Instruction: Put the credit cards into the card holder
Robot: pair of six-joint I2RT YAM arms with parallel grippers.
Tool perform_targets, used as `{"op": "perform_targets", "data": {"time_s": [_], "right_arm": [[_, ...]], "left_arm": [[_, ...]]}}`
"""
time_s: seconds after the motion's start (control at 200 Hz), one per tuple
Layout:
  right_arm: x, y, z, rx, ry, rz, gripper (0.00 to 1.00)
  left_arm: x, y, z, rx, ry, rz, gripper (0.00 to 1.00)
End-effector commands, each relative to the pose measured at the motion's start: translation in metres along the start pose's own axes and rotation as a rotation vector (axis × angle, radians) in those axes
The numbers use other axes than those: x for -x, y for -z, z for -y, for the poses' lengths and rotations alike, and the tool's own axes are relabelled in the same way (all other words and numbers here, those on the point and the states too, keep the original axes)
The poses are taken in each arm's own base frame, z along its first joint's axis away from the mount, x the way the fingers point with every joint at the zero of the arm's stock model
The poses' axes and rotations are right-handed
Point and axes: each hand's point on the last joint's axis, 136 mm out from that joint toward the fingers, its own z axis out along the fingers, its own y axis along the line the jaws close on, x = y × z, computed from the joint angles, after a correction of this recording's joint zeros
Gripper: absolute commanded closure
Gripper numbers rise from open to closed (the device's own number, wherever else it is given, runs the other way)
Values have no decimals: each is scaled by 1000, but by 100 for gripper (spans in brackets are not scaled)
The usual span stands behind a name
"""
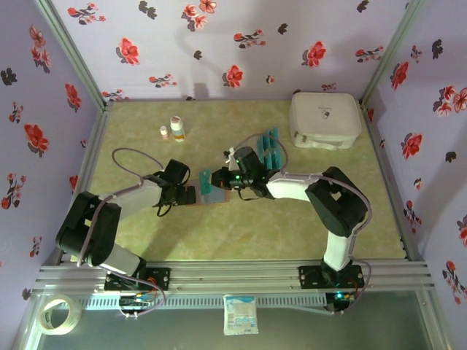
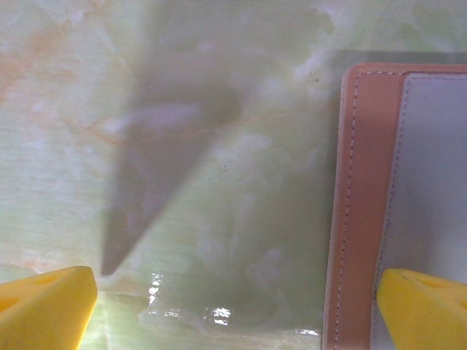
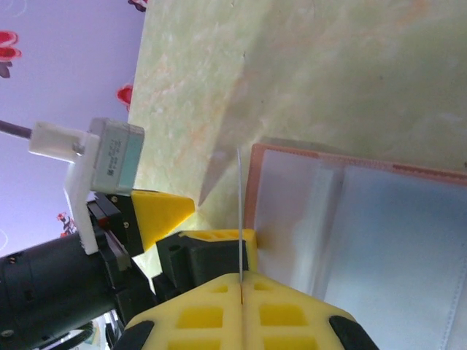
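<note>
One card holder [image 1: 217,195] is lying open at the middle of the table [image 1: 292,233], showing a reddish-brown stitched border around a greyish-blue pocketed inside. Several teal-blue credit cards [image 1: 270,149] are sitting in a row behind it; their exact number is too small to tell. One more card [image 3: 239,211] is being pinched, edge-on, in the right gripper [image 3: 241,281], whose jaws are clamped together on it well above the middle of the holder. The left gripper [image 2: 233,313] is standing with jaws wide apart, one fingertip [image 2: 423,310] over the holder's edge. Two small bottles [image 1: 171,130] and one white case [image 1: 325,120] are standing well apart, leaving bare tabletop around the holder.
</note>
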Motion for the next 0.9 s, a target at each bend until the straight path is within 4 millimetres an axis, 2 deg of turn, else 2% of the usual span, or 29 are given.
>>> {"op": "perform_targets", "data": {"time_s": [0.0, 0.36, 0.895], "right_arm": [[-3, -9, 15, -15, -43, 30, 100], [-5, -15, 37, -40, -88, 77, 100], [-9, -21, 47, -45, -109, 74, 100]], "left_arm": [[-9, -4, -2, 21, -13, -38, 0], [-10, -4, -3, 22, -14, -38, 0], [-9, -4, -2, 21, -13, -37, 0]]}}
